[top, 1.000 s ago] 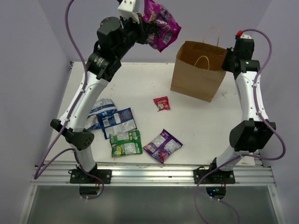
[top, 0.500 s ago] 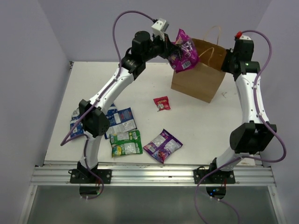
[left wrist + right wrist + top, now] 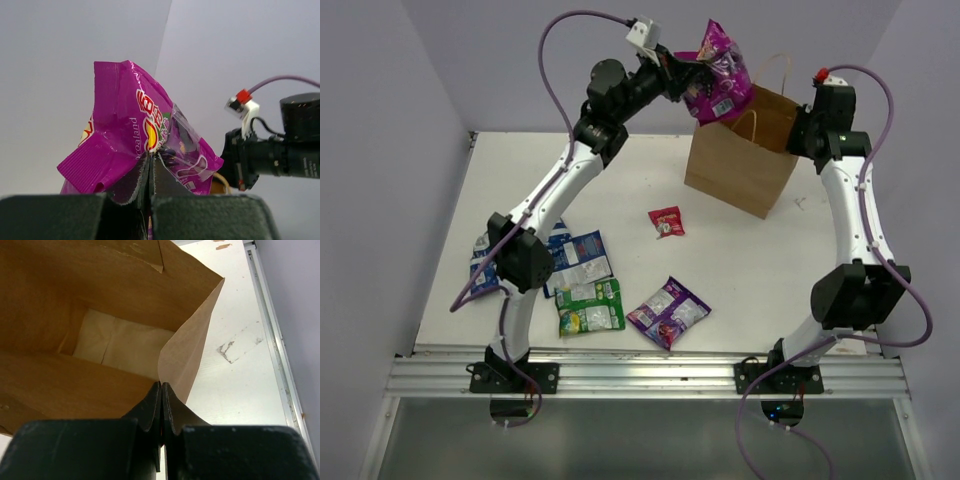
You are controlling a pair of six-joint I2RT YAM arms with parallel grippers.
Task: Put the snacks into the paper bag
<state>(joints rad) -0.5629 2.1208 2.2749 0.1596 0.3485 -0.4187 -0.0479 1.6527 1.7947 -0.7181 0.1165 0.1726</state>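
Holding the magenta packet (image 3: 720,78) above the paper bag (image 3: 735,170), your left gripper (image 3: 682,72) has its jaws closed on one edge of the foil. In the left wrist view the packet (image 3: 145,145) rises crumpled from the pinched left gripper (image 3: 151,170).

The relation to mind is vertical. The packet hangs over the rear left part of the bag's open mouth, with its long axis roughly upright and its lower edge about level with the rim. From there the opening lies below it and a little toward the right arm.

Your right gripper (image 3: 798,130) is shut on the bag's right rim. In the right wrist view the right gripper (image 3: 161,390) pinches a fold of brown paper, so the paper bag (image 3: 75,380) is braced open, and its pale floor shows no packet.

The near handle (image 3: 752,125) arches across the mouth just beside the packet, and it looks like the likeliest thing to snag on the way down.

Five snacks lie flat on the table (image 3: 620,180), well apart from both grippers:
- The red packet (image 3: 667,221) lies nearest the bag.
- The purple packet (image 3: 668,311) and the green packet (image 3: 590,307) lie toward the near edge.
- One blue-white packet (image 3: 577,262) lies in the open.
- A second blue-white one (image 3: 480,262) is partly hidden behind the left arm.
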